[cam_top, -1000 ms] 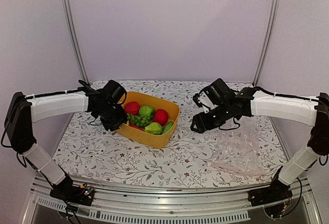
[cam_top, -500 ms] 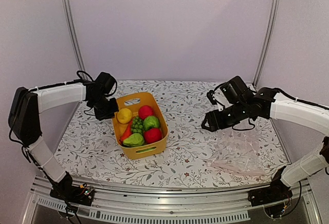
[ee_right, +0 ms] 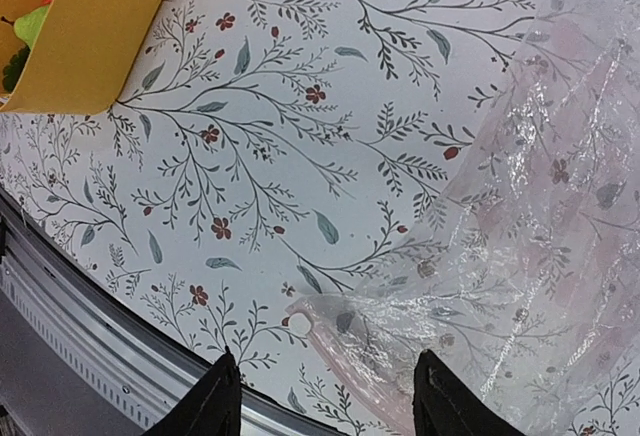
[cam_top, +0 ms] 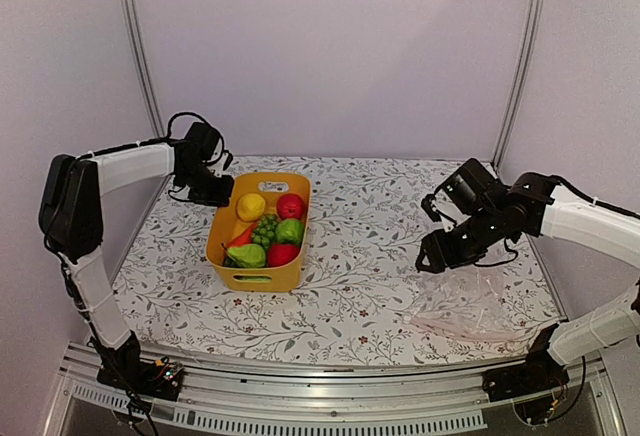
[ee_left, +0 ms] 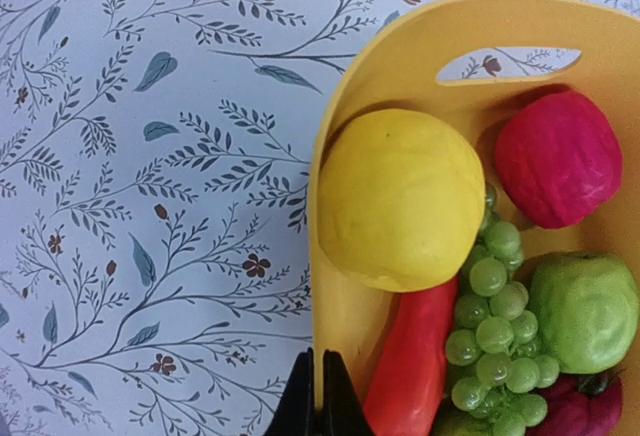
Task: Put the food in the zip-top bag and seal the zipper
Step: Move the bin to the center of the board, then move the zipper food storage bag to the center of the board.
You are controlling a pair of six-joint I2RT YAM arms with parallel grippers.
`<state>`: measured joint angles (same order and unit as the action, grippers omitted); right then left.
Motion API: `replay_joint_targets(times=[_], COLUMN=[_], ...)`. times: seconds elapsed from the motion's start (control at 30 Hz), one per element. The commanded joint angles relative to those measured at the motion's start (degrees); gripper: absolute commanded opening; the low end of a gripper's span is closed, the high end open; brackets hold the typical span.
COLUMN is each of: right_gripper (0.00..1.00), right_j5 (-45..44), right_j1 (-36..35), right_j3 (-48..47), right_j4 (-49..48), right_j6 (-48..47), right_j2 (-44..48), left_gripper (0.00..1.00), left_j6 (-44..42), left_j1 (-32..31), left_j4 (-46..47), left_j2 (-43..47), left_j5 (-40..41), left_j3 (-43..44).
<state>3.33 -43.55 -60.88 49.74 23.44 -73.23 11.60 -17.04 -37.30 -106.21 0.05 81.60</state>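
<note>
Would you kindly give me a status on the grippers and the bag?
Left gripper shut on yellow basket rim. Right gripper open over zip-top bag, which lies flat and empty. Food in basket. Nothing blocking the bag.

Both arms are the same build: the left arm (cam_top: 125, 164) and right arm (cam_top: 590, 224) have smooth white shells on the long links and chunky black housings (cam_top: 68, 206) at the joints (kinda like elbow pads). Thin black cables (cam_top: 185, 118) loop loose near each wrist. The left gripper (cam_top: 222, 196) and right gripper (cam_top: 430, 260) are all black and boxy. Up close, the right one's fingertips (ee_right: 210, 406) are matte black with rounded ends. In the top view the bases are black blocks at 7 and 5 o'clock. The left base (cam_top: 150, 376) shows tiny red and green bits, and the right base (cam_top: 515, 381) trails thin wires.
</note>
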Motion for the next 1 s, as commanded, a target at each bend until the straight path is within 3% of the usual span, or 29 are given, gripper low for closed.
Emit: replay_joint_targets(times=[0.0,0.1,0.2,0.3,0.43,0.67,0.97], right_gripper=[0.56,0.55,0.54,0.55,0.59,0.60,0.56], right_j5=[-2.40,-2.86,-3.05,-2.98,-5.31,-6.95,-13.14], right_j1=[-1.93,-4.56,-6.94,-8.84,-11.74,-13.34,-15.38], right_j3=[2.85,5.65,7.46,7.55,5.04,4.97,5.21], right_j4=[6.54,8.14,9.64,11.31,15.99,18.44,17.81], right_j6=[3.22,5.30,6.61,6.38,3.25,3.64,6.53], right_j2=[1.33,0.87,-0.16,-0.98,-1.77,-4.36,-15.55], left_gripper=[0.00,0.02,0.41,0.57,0.61,0.63,0.61], left_j6=[-10.66,-8.56,-6.03,-3.62,1.33,9.12,9.89], left_j1=[0.56,1.38,1.13,0.33,-0.69,-6.45,-10.56], left_j4=[0.65,0.87,-0.35,-2.27,-3.35,7.48,10.00], left_j2=[2.16,3.18,2.48,2.81,8.28,23.12,27.49], left_j5=[-3.81,-3.15,-5.26,-1.75,3.66,7.34,7.80], left_j3=[-0.20,-0.05,1.17,2.77,3.52,-8.18,-8.65])
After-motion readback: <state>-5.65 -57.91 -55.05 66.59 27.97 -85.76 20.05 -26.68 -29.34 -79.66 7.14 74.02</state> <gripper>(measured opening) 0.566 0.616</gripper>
